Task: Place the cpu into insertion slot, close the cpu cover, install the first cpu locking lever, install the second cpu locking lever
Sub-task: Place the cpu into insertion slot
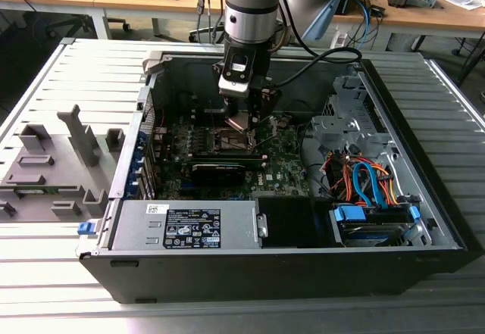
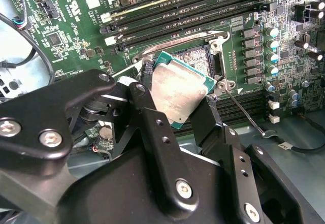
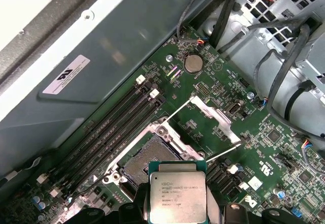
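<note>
My gripper (image 2: 179,104) is shut on the cpu (image 2: 177,89), a flat silvery square chip with a green edge, pinched by two opposite sides. The chip (image 3: 177,192) hangs tilted just above the insertion slot (image 3: 143,161), a dark square socket with a metal rim (image 2: 179,42), overlapping its near side without being seated. The cpu cover (image 3: 212,113) stands swung up and away from the socket. Two thin wire locking levers (image 3: 224,152) stick out raised beside it. In the exterior view the gripper (image 1: 246,126) reaches down into the open computer case over the motherboard (image 1: 282,169).
Long black memory slots (image 3: 109,132) run alongside the socket. A black card (image 1: 220,169) lies just in front of it. The case walls (image 1: 151,84), a drive cage with coloured cables (image 1: 364,179) and the power supply (image 1: 186,226) hem the board in. Grey fixtures (image 1: 53,167) stand outside.
</note>
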Motion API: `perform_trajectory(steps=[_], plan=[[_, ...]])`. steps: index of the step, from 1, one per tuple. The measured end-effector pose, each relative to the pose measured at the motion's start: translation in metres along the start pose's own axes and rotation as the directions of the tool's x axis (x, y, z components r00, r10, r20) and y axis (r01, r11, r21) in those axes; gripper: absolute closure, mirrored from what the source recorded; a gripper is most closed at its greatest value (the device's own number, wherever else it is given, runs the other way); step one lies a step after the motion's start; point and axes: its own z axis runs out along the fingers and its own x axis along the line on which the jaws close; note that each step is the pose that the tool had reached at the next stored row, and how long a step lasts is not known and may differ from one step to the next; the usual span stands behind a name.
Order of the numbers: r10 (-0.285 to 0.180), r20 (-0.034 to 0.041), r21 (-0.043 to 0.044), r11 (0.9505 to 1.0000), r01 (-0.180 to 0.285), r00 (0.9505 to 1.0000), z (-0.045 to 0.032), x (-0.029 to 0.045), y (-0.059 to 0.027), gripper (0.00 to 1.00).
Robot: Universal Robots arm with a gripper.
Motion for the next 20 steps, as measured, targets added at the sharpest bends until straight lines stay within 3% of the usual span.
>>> perform_trajectory(steps=[20], plan=[[0.013,0.0015,0.0023,0.9999,-0.013,0.9999,0.0001,0.0,0.0,0.46]])
